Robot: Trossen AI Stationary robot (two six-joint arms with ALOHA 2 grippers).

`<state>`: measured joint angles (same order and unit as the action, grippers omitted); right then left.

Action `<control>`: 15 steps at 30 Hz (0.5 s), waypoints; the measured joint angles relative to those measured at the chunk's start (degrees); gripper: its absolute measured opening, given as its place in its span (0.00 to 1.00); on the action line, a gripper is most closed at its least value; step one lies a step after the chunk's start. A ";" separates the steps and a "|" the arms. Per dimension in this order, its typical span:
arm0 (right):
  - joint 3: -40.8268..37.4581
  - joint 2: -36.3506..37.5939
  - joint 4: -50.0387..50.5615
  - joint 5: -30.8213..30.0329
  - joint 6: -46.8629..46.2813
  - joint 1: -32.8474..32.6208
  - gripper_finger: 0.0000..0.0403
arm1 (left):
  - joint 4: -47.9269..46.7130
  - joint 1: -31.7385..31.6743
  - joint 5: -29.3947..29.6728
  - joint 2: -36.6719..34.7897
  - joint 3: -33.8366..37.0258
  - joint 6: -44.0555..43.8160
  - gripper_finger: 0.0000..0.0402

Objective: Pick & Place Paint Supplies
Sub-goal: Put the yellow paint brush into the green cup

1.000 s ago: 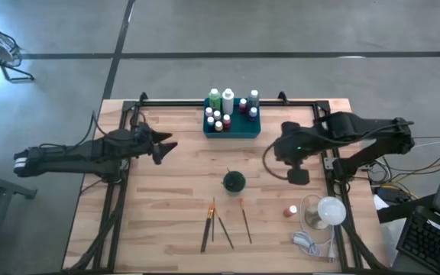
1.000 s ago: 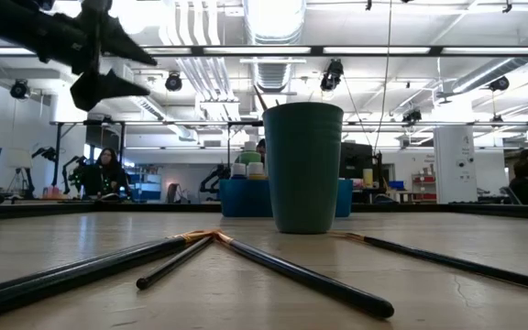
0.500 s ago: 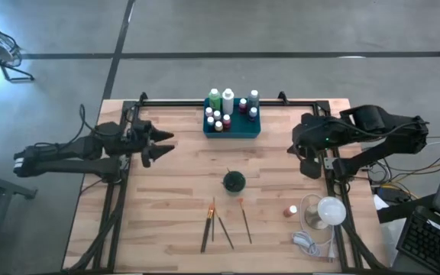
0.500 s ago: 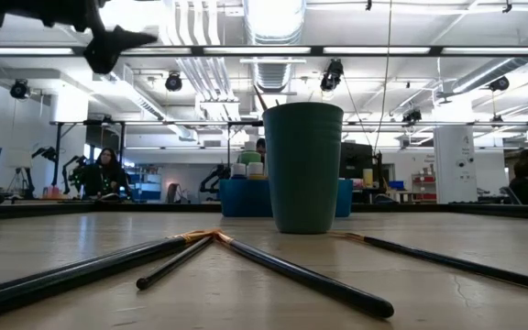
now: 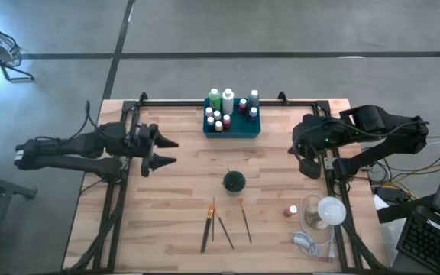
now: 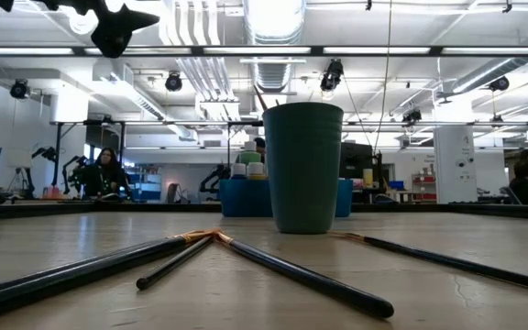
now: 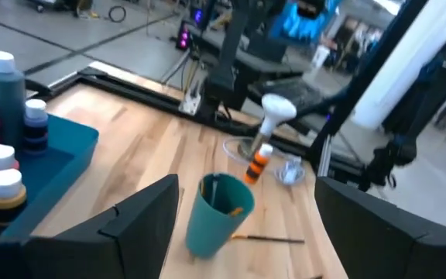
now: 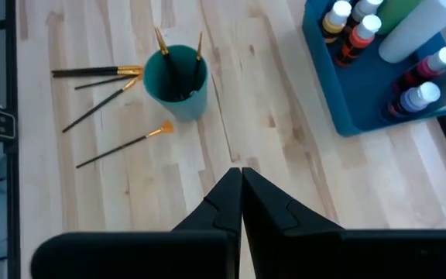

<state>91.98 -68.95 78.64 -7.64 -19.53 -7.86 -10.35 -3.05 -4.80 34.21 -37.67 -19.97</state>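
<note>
High view: five brushes [image 5: 224, 223] lie flat on the surface [image 5: 174, 221] near the cup [image 5: 234, 182] — light, thin, likely to roll, best pinched mid-handle. Bottles [image 5: 218, 121] stand in the tray [image 5: 244, 130]. Left gripper [image 5: 161, 151] hovers with jaws spread; right gripper [image 5: 309, 169] waits, jaws pressed together.

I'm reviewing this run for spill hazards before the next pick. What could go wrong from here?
1. The open left gripper hangs above the table's left side; reaching for the brushes, it could knock the upright cup, which already holds brushes.
2. The loose brushes are thin, lie flat and partly overlap, so a grasp may slip or drag a neighbour.
3. The bottles crowd the tray; one may topple.
</note>
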 joint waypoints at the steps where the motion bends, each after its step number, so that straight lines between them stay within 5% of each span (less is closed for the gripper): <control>1: 0.00 0.00 0.47 0.00 -0.02 0.00 0.02 | -0.72 0.74 0.60 0.53 -0.64 0.57 0.77; 15: -0.17 -1.45 2.14 0.11 2.07 0.00 0.02 | -13.86 14.72 14.15 9.60 -5.78 -2.59 0.77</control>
<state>91.81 -70.40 80.77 -7.53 -17.46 -7.86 -24.21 11.67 9.36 43.81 -43.45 -22.55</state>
